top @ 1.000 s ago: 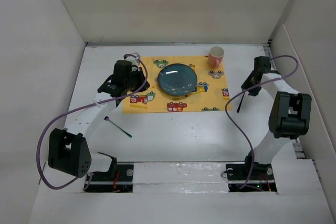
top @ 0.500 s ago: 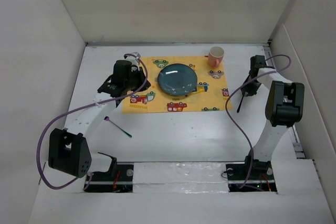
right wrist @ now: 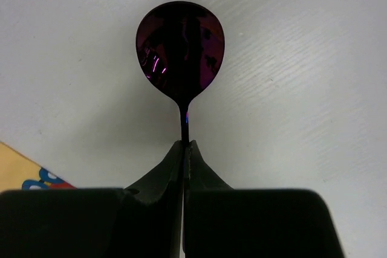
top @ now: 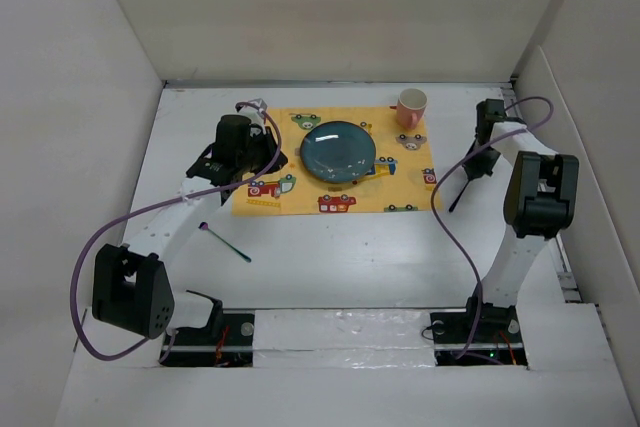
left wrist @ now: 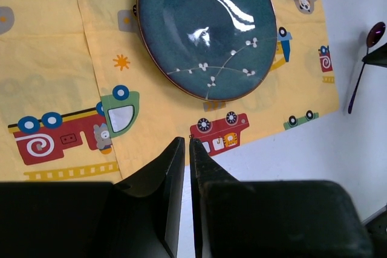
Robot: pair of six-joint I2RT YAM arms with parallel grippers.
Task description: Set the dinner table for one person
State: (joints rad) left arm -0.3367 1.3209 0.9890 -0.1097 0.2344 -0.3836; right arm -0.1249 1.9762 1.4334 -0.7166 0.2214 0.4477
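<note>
Pinched in the right gripper [right wrist: 183, 144], the spoon [right wrist: 180, 46] is held right of the plate [top: 339, 151]; a flat lowering there is judged required.

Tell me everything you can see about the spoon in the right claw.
The spoon looks like dark glossy metal with a purple sheen. It has an oval bowl and a thin straight handle. The right claw is shut on the handle just behind the bowl, and the long rest of the handle sticks out behind it. The spoon is over the white table, right of the yellow mat. Whether it touches the table cannot be told.
</note>
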